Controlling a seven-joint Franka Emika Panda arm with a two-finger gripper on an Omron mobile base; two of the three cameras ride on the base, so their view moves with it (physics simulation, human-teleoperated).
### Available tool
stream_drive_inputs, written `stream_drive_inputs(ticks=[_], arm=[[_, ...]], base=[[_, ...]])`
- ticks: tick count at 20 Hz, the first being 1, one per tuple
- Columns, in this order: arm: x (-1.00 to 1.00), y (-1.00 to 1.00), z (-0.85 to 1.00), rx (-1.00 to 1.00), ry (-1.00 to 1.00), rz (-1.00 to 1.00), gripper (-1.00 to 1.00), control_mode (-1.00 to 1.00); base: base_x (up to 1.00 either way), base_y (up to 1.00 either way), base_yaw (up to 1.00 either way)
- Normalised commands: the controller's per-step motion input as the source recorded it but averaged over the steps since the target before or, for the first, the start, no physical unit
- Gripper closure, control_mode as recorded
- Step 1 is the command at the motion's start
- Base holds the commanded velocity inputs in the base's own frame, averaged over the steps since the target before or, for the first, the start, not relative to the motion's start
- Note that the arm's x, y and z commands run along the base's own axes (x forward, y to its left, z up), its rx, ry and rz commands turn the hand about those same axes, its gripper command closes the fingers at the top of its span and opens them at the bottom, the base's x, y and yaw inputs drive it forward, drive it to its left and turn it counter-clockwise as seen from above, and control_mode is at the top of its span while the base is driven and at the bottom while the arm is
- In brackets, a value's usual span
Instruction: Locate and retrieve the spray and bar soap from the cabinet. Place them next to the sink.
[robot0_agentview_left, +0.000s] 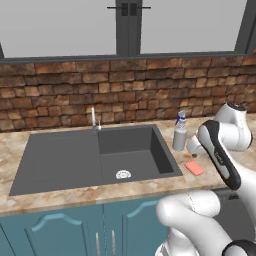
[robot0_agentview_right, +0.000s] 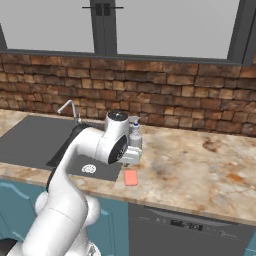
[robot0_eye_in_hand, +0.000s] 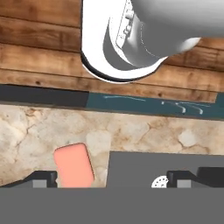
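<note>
1. The end effector (robot0_eye_in_hand: 111, 178) has its two dark finger tips spread wide apart at the bottom of the hand view, open, with nothing between them. One tip (robot0_eye_in_hand: 41, 178) stands just beside the bar soap (robot0_eye_in_hand: 73, 165); the other is over the sink (robot0_eye_in_hand: 175, 164). I cannot tell whether that tip touches the soap.
2. In the base views the wrist hangs low over the counter (robot0_agentview_right: 200, 165), at the right edge of the sink (robot0_agentview_left: 65, 160), close to the spray (robot0_agentview_left: 179, 132).
3. The spray stands upright on the counter just right of the sink's deeper basin, long axis vertical. Its blue trigger nozzle sits on top; which way it faces is too small to tell.
4. The bar soap (robot0_agentview_left: 195, 168) lies flat on the counter, in front of the spray and just beside the sink's right rim. In the left base view its long axis runs diagonally, from near the sink toward the counter's front edge.
5. The soap is a small salmon-orange slab with rounded corners and a matte face. The spray (robot0_agentview_right: 135, 137) is a translucent grey-white cylinder with a white neck.
6. The counter is mottled beige stone with brown veins. The sink is flat dark grey, rectangular, with a round drain (robot0_agentview_left: 123, 174) and a slim chrome faucet (robot0_agentview_left: 93, 120) at its rear. Behind runs a rough red-brown brick wall (robot0_agentview_left: 60, 95).
</note>
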Motion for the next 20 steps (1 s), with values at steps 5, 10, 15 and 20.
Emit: stream_drive_inputs(ticks=[5, 10, 15, 20], arm=[[-0.25, 0.55, 0.12, -0.11, -0.01, -0.05, -1.0, -1.0], [-0.16, 0.53, 0.24, -0.13, 0.0, -0.06, -1.0, -1.0], [-0.2, 0.55, 0.18, -0.11, -0.03, -0.06, -1.0, -1.0], [-0.36, 0.16, 0.03, -0.02, -0.11, -0.04, -1.0, -1.0]], base=[[0.0, 0.0, 0.0], [0.0, 0.0, 0.0], [0.0, 0.0, 0.0], [0.0, 0.0, 0.0]])
